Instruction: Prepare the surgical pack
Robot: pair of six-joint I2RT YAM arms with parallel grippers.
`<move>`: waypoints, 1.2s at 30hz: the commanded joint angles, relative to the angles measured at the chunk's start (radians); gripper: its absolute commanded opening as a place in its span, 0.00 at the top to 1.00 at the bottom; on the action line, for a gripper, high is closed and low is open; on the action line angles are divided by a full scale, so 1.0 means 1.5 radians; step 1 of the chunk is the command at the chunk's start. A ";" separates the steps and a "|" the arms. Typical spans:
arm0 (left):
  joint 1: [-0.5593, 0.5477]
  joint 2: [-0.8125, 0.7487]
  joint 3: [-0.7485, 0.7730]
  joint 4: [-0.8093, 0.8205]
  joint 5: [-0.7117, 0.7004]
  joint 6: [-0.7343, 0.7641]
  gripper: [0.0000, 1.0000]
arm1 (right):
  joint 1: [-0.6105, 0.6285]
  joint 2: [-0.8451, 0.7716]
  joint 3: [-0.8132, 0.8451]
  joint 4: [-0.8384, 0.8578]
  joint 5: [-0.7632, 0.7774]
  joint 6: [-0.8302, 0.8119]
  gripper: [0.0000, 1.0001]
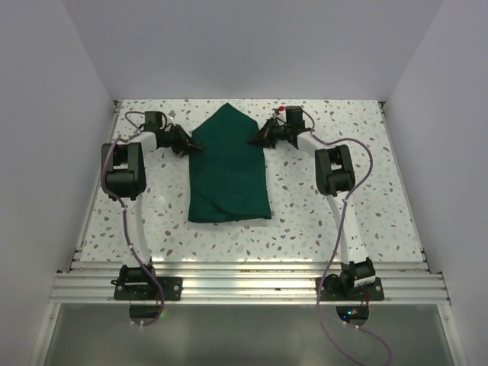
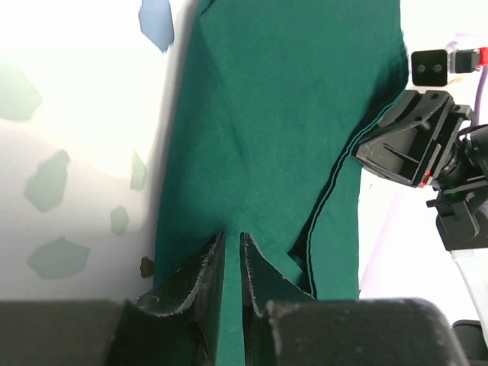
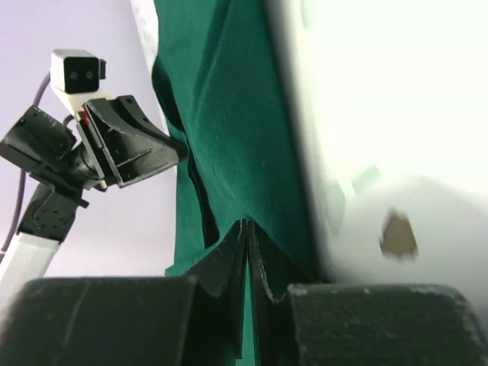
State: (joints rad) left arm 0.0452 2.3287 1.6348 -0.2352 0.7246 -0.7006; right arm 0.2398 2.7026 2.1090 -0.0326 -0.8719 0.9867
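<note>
**A:** Where's the pack?

**B:** The pack (image 1: 229, 171) lies mid-tabletop (image 1: 366, 206), folded, its far end a point. The left jaws sit at its far left edge, a slit apart with cloth between; whether they grip, I can't tell. The right jaws are pinched nearly shut on its far right edge.

**A:** Which step?

**B:** Folding the far end, I'd judge. Next, both sides need drawing nearward evenly. Whatever is inside is hidden.
</note>
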 commanded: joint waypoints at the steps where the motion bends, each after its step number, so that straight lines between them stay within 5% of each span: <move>1: 0.015 -0.002 -0.013 0.078 -0.006 -0.008 0.82 | -0.001 0.035 0.060 0.009 0.019 0.028 0.92; 18: 0.028 0.104 0.047 0.181 0.001 -0.162 0.78 | -0.011 0.102 0.159 -0.008 0.115 0.093 0.92; 23: 0.039 0.123 0.064 0.238 0.017 -0.214 0.78 | -0.021 0.126 0.166 0.071 0.149 0.180 0.91; 29: 0.046 0.162 0.149 0.242 0.023 -0.246 0.75 | -0.030 0.177 0.263 0.097 0.178 0.258 0.91; 36: 0.061 0.162 0.212 0.218 0.039 -0.231 0.69 | -0.053 0.141 0.239 0.072 0.177 0.231 0.89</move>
State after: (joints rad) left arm 0.1093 2.5774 1.9030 0.0929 0.7883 -1.0592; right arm 0.1848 2.9295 2.4718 0.0914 -0.6392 1.3453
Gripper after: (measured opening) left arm 0.309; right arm 0.111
